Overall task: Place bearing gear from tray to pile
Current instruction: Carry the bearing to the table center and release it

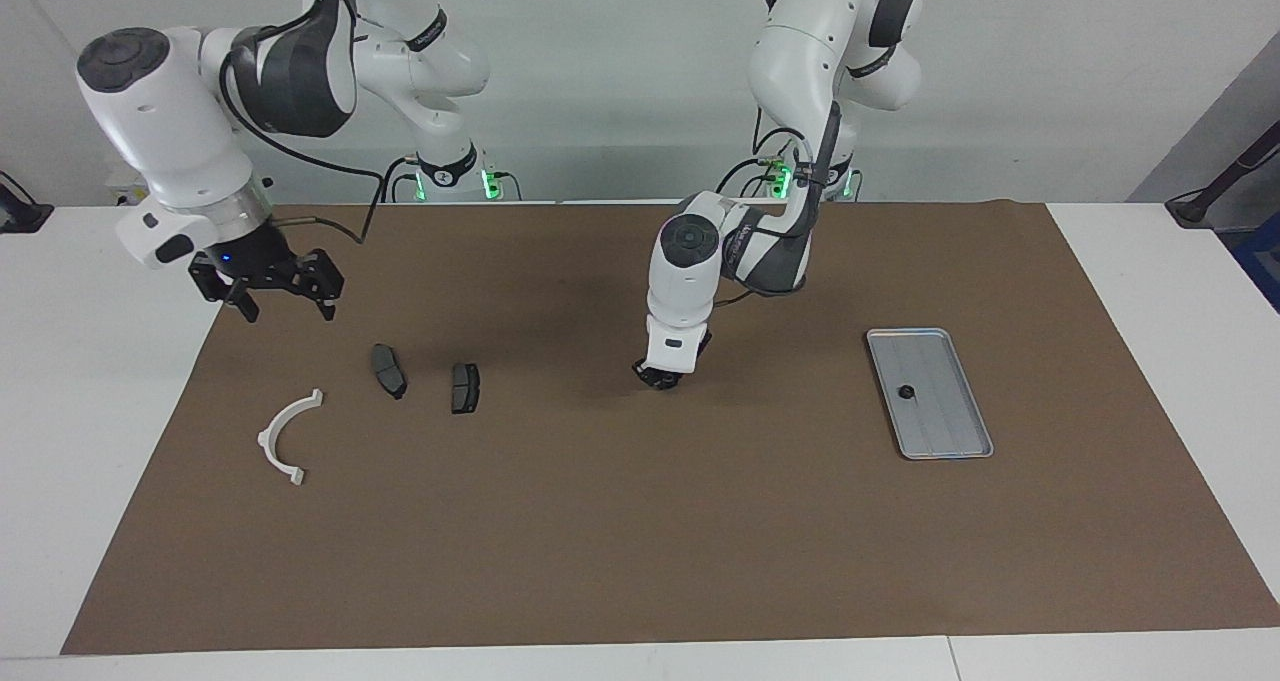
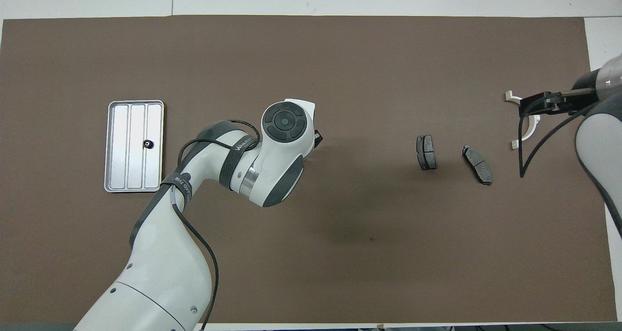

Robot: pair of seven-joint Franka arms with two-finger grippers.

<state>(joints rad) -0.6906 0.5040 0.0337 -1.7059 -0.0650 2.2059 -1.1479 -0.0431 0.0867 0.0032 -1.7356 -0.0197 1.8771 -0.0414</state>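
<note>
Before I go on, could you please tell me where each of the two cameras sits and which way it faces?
Facing view: high across the table, facing the robots; both arms show, cut off at the top edge, left gripper low over mid-mat, right gripper up beside the pile.
Overhead view: above the robots' end, looking steeply down; the left arm rises from the bottom, and only the right arm's end shows.
Shared: tray, white bracket, two dark plates, half a turn apart.

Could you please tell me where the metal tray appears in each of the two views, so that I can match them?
Facing view: the metal tray lies toward the picture's right side, at mid-height, on the brown mat.
Overhead view: the metal tray lies toward the picture's left side, at mid-height.
Shared landmark: the small black gear lying in the tray.
</note>
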